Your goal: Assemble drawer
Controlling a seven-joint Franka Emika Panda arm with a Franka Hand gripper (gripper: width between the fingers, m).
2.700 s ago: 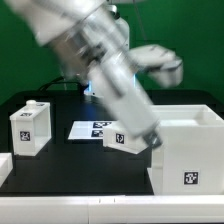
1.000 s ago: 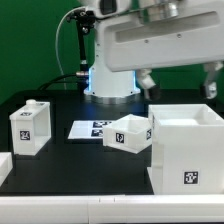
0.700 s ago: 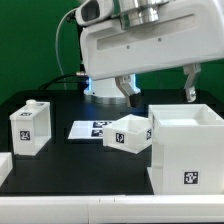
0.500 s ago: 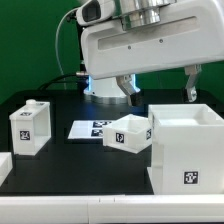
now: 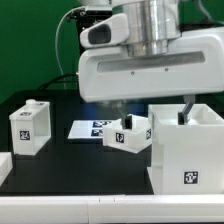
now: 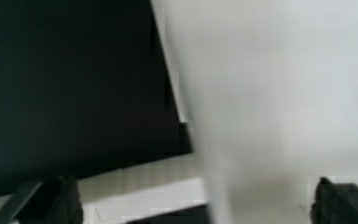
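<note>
White plastic drawer (image 5: 135,135) sits on the black table (image 5: 70,165), roughly mid-scene. Its tagged face (image 5: 119,139) points toward the camera, and its far side on the exterior view's right is right up against the casing (image 5: 195,150). It looks slightly tilted; can't tell if it's actually leaning on the casing. The drawer's interior isn't readable from this angle.

The casing is the tall white cube, open at the top, with a tag low on its front. Its interior is mostly hidden, and nothing is visible inside except where one finger dips by the rim.

Gripper (image 5: 153,118) hangs over the drawer/casing junction. Jaws are spread wide with nothing held. One finger (image 5: 122,121) is down at the drawer; the other is at the casing's near rim.

In the wrist view, the gripper (image 6: 197,205) shows both dark fingertips (image 6: 51,200) far apart. Between them are a white surface and an edge next to the black table; can't tell which part that is.

A small white block (image 5: 28,128) with a tag stands well apart, on the exterior view's left. The marker board (image 5: 85,129) lies flat between the block and the drawer.
</note>
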